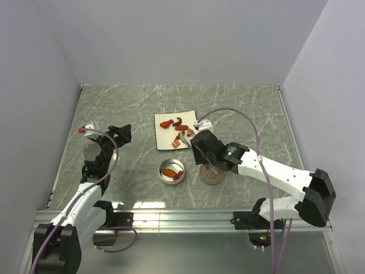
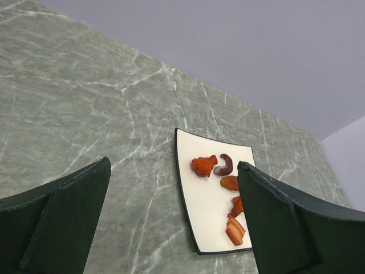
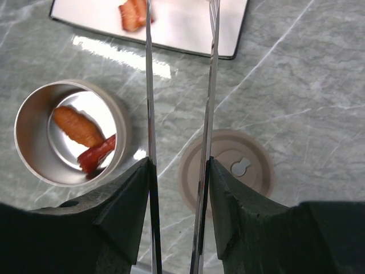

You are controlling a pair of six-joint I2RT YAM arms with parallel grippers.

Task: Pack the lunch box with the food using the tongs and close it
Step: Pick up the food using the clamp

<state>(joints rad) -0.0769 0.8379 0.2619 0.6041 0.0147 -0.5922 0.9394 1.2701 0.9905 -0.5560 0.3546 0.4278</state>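
Note:
The tongs (image 3: 149,85) are two thin silver arms running up the right wrist view, each pressed against a pad of my right gripper (image 3: 179,171), which is shut on them. Their tips leave the frame over the white plate (image 3: 188,28). The open lunch box (image 3: 23,114) sits lower left of the tongs and holds an orange food piece (image 3: 77,127) and a red one (image 3: 97,153). Its brown lid (image 3: 228,171) lies flat on the table beside it. More food (image 2: 203,165) lies on the plate (image 2: 199,200). My left gripper (image 2: 174,165) is open and holds nothing, well left of the plate.
In the top view the tin (image 1: 161,171) and lid (image 1: 211,175) lie side by side, just near of the plate (image 1: 165,142). The right gripper (image 1: 202,154) hangs by the plate's near right corner. The left gripper (image 1: 114,134) is raised at the left. Walls enclose three sides of the marble table.

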